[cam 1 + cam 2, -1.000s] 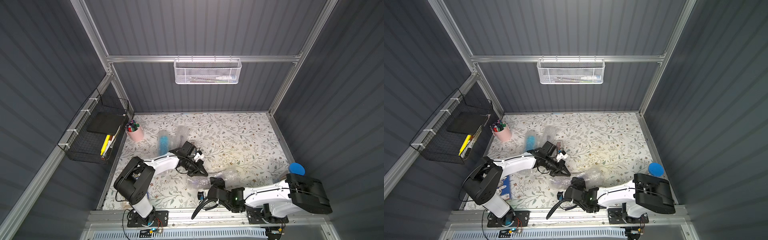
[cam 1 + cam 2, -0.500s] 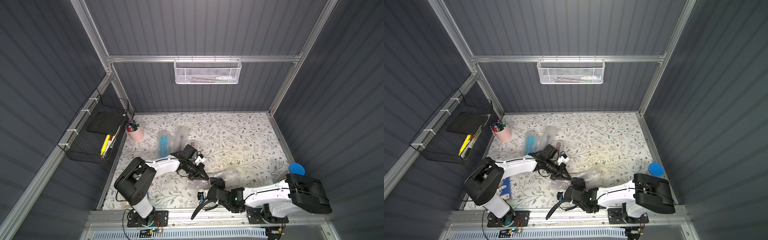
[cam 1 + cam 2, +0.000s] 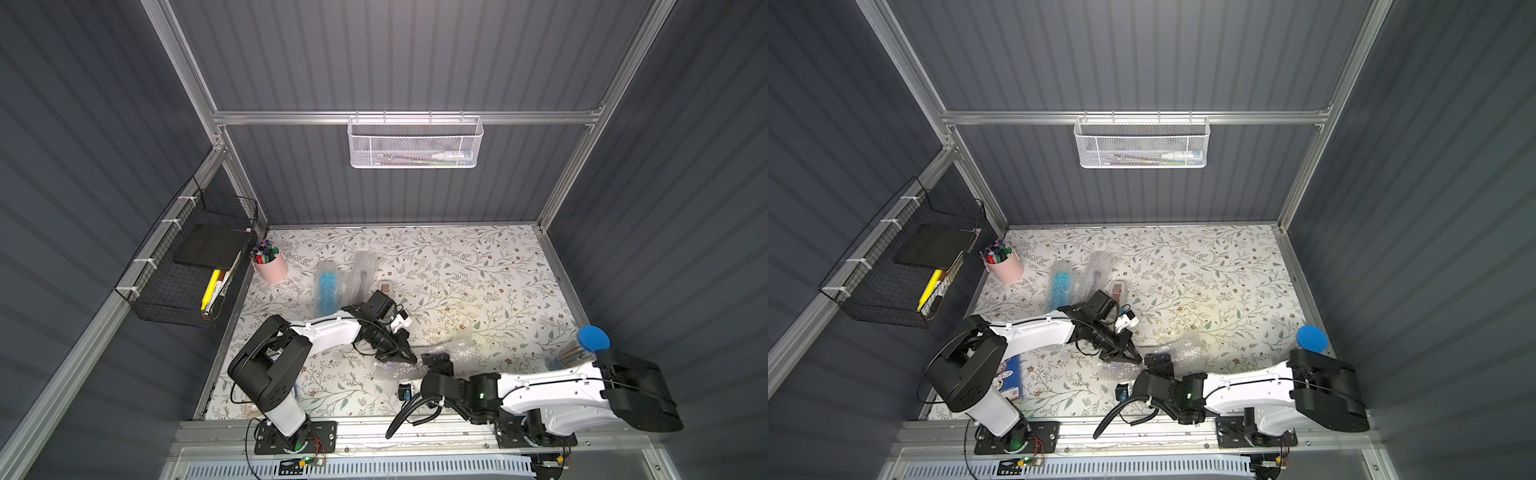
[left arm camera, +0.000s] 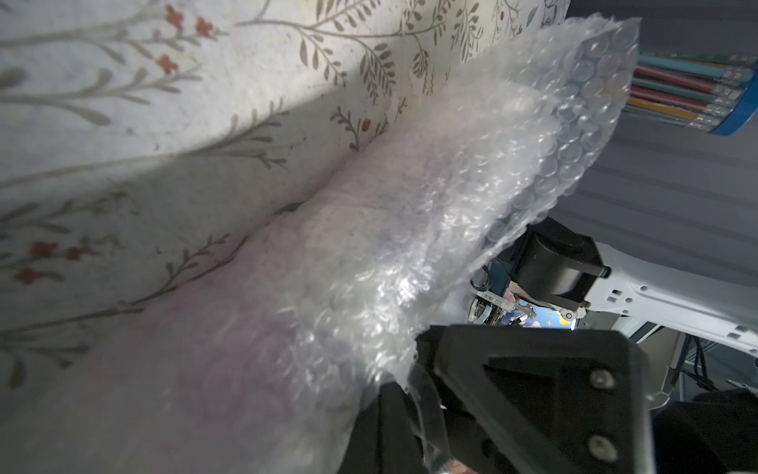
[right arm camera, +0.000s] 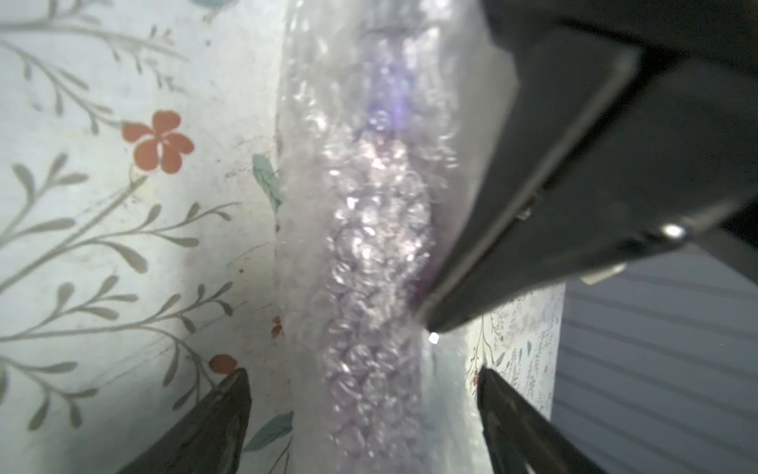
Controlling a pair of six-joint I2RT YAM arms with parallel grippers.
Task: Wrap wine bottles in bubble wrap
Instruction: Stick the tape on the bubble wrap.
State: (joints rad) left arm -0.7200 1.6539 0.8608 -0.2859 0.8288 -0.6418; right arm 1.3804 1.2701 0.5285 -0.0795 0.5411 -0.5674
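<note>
Inside bubble wrap [image 5: 303, 205], purple bottle [image 5: 377, 246] mere blur; cap hidden.

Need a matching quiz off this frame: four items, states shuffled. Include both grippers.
Items:
1 left gripper
2 right gripper
3 blue bottle
4 pink cup

States:
A jaws open, astride the wrapped purple bottle
B upright, holding markers
C jaws shut on bubble wrap
D lying wrapped, no gripper on it

Pairs: 1-C, 2-A, 3-D, 4-B
</note>
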